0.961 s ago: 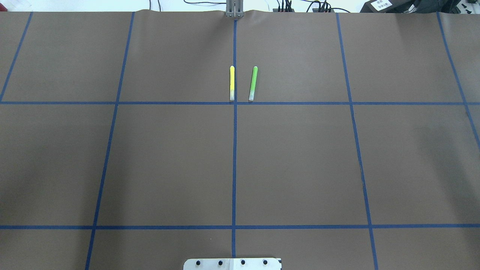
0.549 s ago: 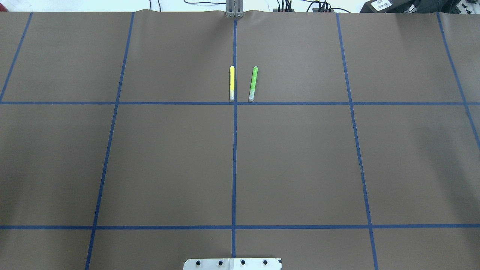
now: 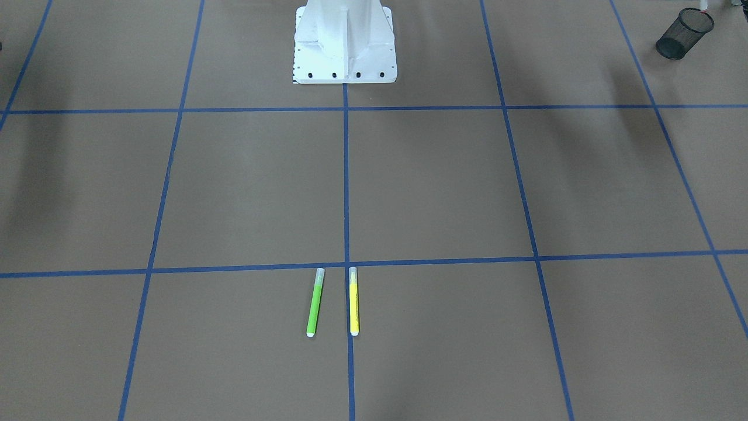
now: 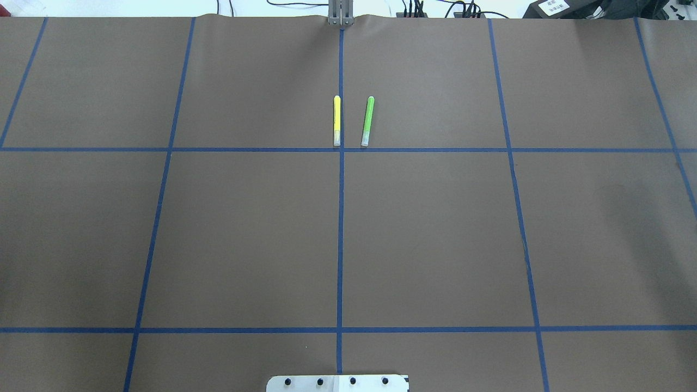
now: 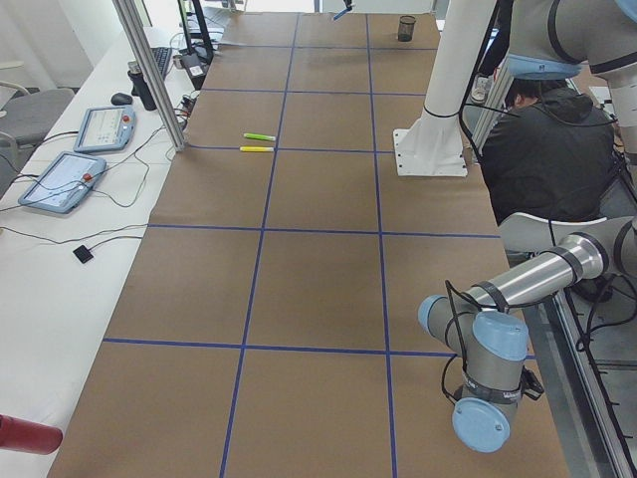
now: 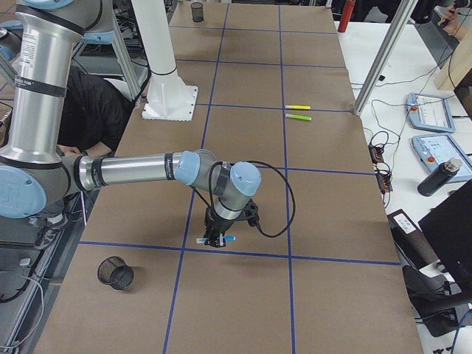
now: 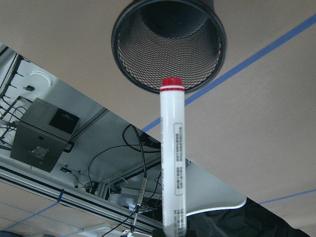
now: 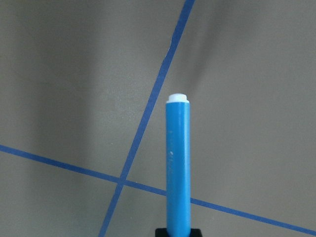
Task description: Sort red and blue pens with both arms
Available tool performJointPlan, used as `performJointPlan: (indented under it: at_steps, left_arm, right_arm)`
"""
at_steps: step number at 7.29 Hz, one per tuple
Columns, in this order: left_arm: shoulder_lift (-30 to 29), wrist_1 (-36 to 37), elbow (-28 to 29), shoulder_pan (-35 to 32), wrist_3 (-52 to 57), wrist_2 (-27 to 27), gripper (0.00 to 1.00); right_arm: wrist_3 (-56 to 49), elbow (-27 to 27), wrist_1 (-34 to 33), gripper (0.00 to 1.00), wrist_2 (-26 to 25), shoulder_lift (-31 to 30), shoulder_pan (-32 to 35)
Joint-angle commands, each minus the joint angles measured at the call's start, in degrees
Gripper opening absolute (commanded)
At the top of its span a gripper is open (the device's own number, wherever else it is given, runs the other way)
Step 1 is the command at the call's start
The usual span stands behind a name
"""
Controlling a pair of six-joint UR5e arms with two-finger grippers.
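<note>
In the left wrist view the red pen point(image 7: 173, 163), a white barrel with a red cap, sticks out from my left gripper point(image 7: 171, 231), which is shut on its lower end. Its capped tip points at the mouth of a black mesh cup point(image 7: 169, 42) just beyond. The blue pen point(image 8: 177, 168) is held the same way by my right gripper point(image 8: 177, 231) over brown paper and blue tape lines. From the exterior right view the right gripper point(image 6: 216, 237) hangs low over the table with the blue pen point(image 6: 226, 239) lying level in it.
A lime-green marker point(image 4: 368, 121) and a yellow marker point(image 4: 337, 120) lie side by side at the far middle. A second mesh cup point(image 6: 116, 273) stands near the right arm. The white pedestal point(image 3: 343, 41) is at the robot's edge; a person in black point(image 5: 547, 149) sits behind it.
</note>
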Motion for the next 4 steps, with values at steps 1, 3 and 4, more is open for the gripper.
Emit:
performJointPlan:
  at_steps: [1,3,4]
  left_arm:
    - [-0.2,-0.4,1.8,0.0,0.1,-2.2,0.00]
    - [-0.7,-0.4,2.1,0.0,-0.1,-3.1,0.00]
    - [-1.0,-0.5,3.6,0.0,0.0,-4.5,0.35]
  right_arm:
    - [0.0,0.1,0.0,0.00,0.0,0.0,0.0]
    - [0.0,0.6,0.0,0.00,0.0,-0.1,-0.1]
    - [0.0,0.6,0.0,0.00,0.0,-0.1,-0.1]
